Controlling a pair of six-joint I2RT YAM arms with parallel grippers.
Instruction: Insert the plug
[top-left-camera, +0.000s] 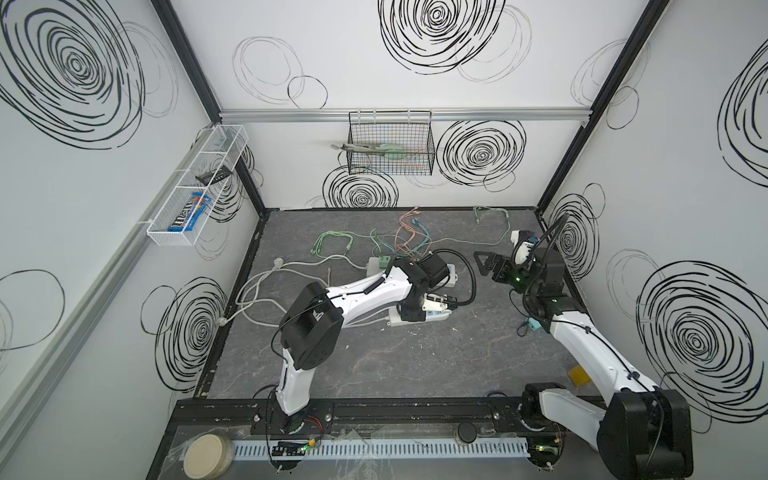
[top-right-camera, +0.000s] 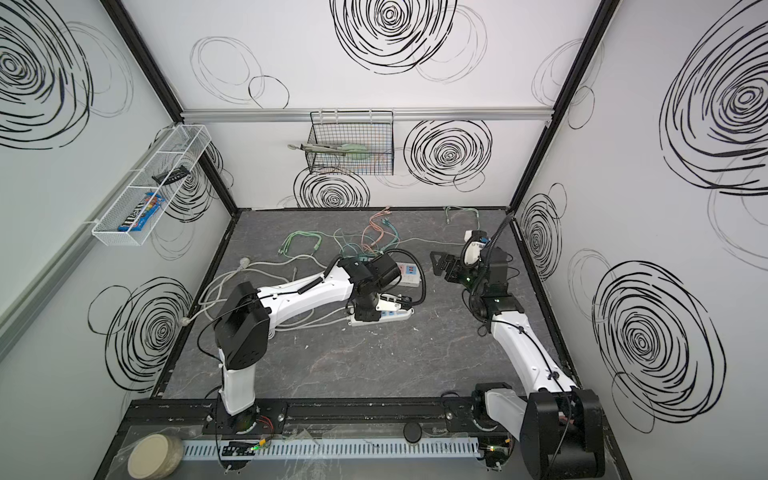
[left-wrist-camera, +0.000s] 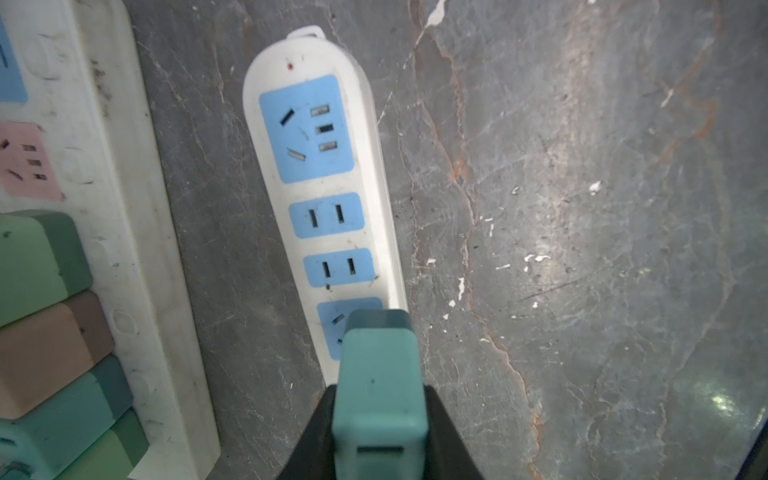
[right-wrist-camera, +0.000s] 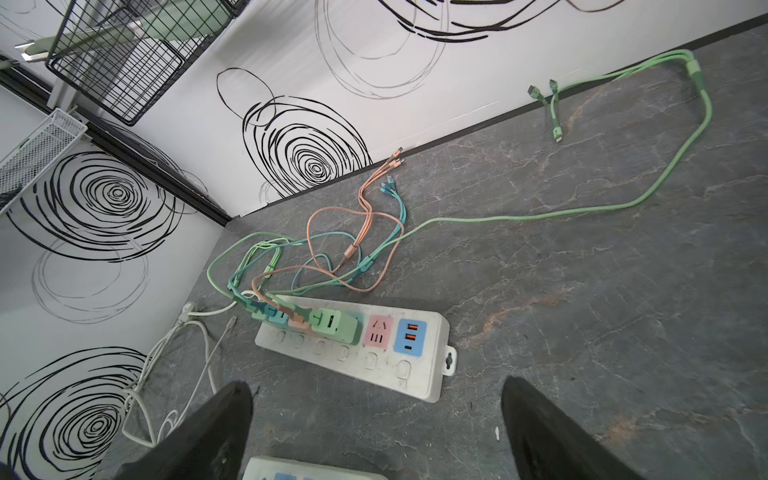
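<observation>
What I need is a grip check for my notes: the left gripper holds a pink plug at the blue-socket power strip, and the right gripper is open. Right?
Wrong colour: the left wrist view shows the left gripper holding a teal plug, not pink, at the blue-socket power strip. The right gripper is open.

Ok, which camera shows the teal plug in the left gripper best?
Left wrist: the teal plug sits large, clamped in the left gripper over an end socket of the blue power strip. In both top views the left arm hides it; the right wrist view misses it.
</observation>
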